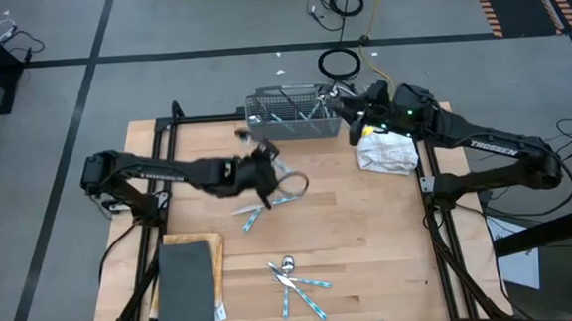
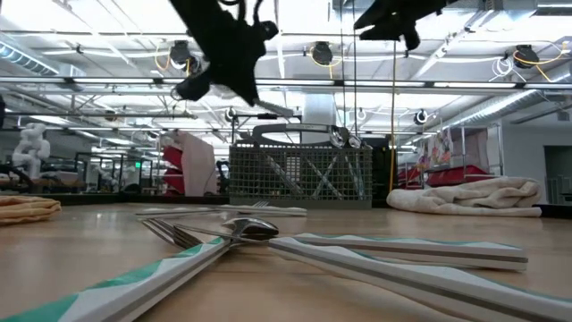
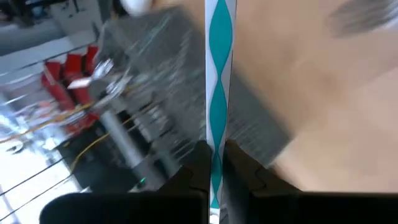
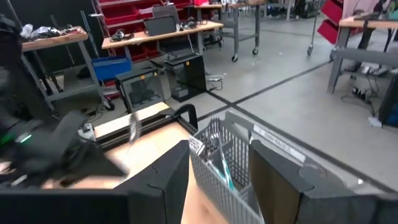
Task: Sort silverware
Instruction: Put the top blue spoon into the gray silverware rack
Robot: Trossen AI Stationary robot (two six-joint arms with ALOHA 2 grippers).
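Note:
My left gripper [image 1: 264, 162] hangs above the table's middle, just in front of the grey wire-mesh basket [image 1: 293, 115], and is shut on one piece of silverware [image 3: 219, 74] with a teal wave-patterned handle. Its head is out of the left wrist view. More silverware stands in the basket [image 4: 224, 165]. One loose pile lies flat on the wood at the centre [image 1: 269, 206] and another near the front edge [image 1: 298, 279]. My right gripper [image 4: 219, 180] hovers open by the basket's right end, with nothing between its fingers. My left gripper pinches the patterned handle [image 3: 217, 140] between its two fingers [image 3: 198, 163]. The handle runs on straight past the fingertips, in line with them. The piece [image 2: 273, 109] is lifted clear of the table and slants toward the basket.
A crumpled white towel [image 1: 385, 152] lies at the table's right, below my right arm. A dark grey slab [image 1: 187, 281] on a tan cloth sits at the front left. Bare wood lies open between the two piles and to the right of them.

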